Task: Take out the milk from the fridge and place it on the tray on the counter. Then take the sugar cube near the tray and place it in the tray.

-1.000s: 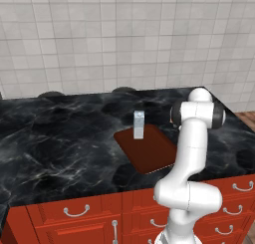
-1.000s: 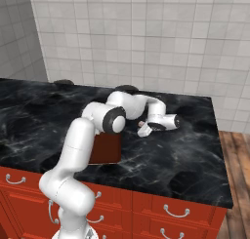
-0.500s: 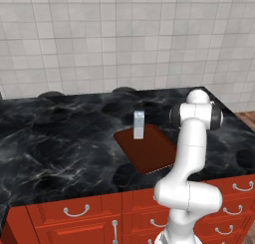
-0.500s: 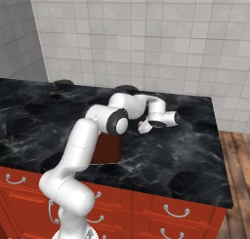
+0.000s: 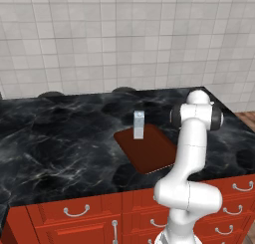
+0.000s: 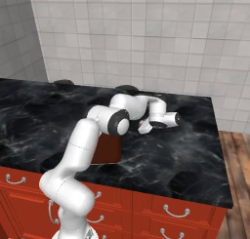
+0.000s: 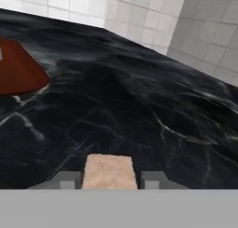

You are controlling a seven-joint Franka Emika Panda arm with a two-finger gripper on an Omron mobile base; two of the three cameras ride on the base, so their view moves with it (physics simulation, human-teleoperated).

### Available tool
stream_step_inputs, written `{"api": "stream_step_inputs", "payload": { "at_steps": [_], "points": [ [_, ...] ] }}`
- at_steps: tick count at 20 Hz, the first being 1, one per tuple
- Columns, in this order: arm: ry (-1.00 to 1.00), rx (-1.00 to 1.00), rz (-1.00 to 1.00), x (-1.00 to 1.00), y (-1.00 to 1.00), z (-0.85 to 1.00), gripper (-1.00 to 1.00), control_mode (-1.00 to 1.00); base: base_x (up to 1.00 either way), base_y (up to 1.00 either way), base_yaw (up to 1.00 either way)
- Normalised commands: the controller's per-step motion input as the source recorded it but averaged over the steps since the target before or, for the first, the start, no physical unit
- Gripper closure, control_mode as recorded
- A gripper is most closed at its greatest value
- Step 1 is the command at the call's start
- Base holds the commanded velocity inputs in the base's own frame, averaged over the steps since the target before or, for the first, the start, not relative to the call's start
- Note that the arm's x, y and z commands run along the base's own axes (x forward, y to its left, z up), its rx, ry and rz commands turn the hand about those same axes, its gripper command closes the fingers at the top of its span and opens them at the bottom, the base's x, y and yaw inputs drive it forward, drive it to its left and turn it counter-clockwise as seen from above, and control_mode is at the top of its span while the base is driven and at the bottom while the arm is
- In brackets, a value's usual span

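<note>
Claw low over the worktop, wrist bent forward and down right of the tray; its finger tips now sit against both sides of the sugar cube, grasping it, where a second ago they stood wide. Milk stands upright on the tray's far corner, unchanged.

The milk stands upright at the back edge of the tray. The tray lies at the front edge of the counter, near the middle of its length.
</note>
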Motion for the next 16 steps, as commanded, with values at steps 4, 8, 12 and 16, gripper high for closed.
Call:
{"api": "stream_step_inputs", "payload": {
  "at_steps": [4, 8, 12, 16],
  "points": [
    [0.0, 0.0, 0.0, -0.02, 0.0, -0.24, 1.0, -1.0, 0.0, 0.0, 0.0],
    [-0.02, 0.0, 0.0, -0.18, 0.0, -0.12, 1.0, -1.0, 0.0, 0.0, 0.0],
    [-0.01, 0.01, 0.0, -0.71, 0.0, 0.5, 1.0, -1.0, 0.0, 0.0, 0.0],
    [0.02, 0.01, 0.0, -0.97, 0.07, 0.4, 1.0, -1.0, 0.0, 0.0, 0.0]
  ]
}}
